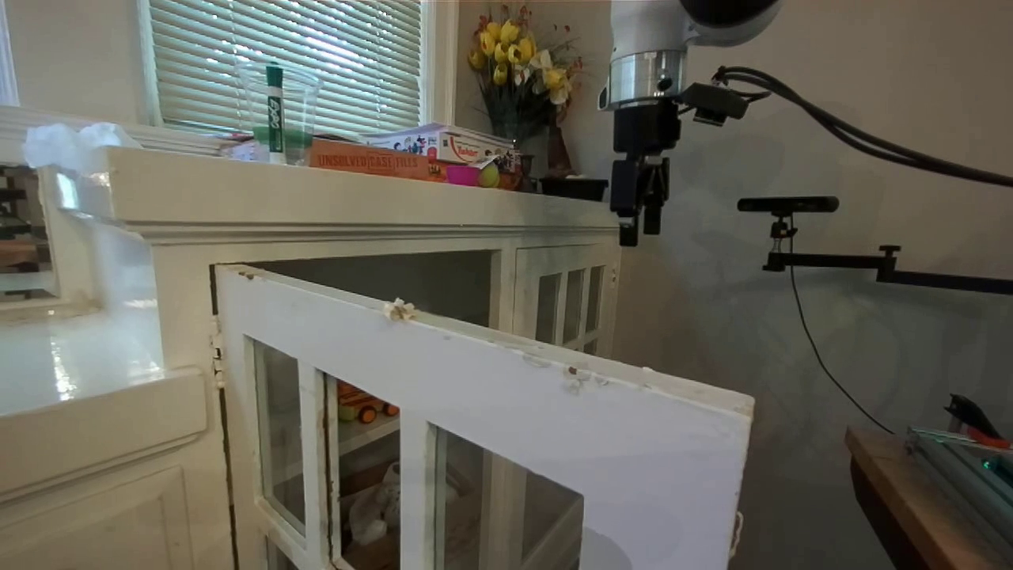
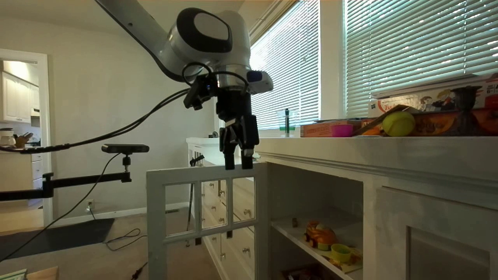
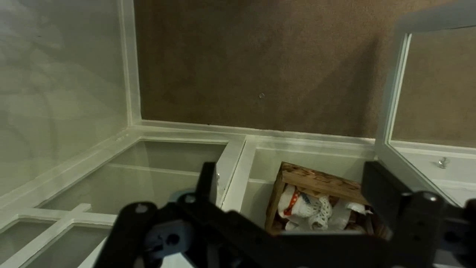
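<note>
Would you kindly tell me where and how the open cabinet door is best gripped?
Probably at the top edge near the free corner, coming down from above with fingers astride it. The door stands open, its top edge a narrow, exposed strip, and that corner lies farthest from the hinge, so leverage should be good. The open gripper points down.

In the wrist view, the blurred hand (image 3: 290,175) hides part of the wooden crate (image 3: 319,181) and its contents (image 3: 316,210).

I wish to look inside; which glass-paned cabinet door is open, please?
The door swung outward, uncovering the orange toy; the other door sits flush with the cabinet.
</note>
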`<state>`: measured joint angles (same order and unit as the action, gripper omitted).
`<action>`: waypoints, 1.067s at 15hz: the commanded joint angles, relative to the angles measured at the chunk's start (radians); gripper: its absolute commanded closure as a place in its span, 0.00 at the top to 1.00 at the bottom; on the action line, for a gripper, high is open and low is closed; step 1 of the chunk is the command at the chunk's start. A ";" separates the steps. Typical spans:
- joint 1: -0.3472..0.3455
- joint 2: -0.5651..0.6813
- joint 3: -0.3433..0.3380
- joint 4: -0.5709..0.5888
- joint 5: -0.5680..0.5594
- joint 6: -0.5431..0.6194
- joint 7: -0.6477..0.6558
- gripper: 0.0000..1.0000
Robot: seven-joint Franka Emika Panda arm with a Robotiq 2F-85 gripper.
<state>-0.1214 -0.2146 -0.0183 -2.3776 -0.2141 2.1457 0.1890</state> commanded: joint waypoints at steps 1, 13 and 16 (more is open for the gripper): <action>0.015 0.033 -0.001 0.033 -0.001 -0.046 0.011 1.00; 0.031 -0.004 -0.010 0.025 0.073 -0.043 -0.040 1.00; 0.031 -0.004 -0.010 0.025 0.073 -0.043 -0.040 1.00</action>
<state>-0.0958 -0.2187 -0.0232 -2.3541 -0.1401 2.1050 0.1486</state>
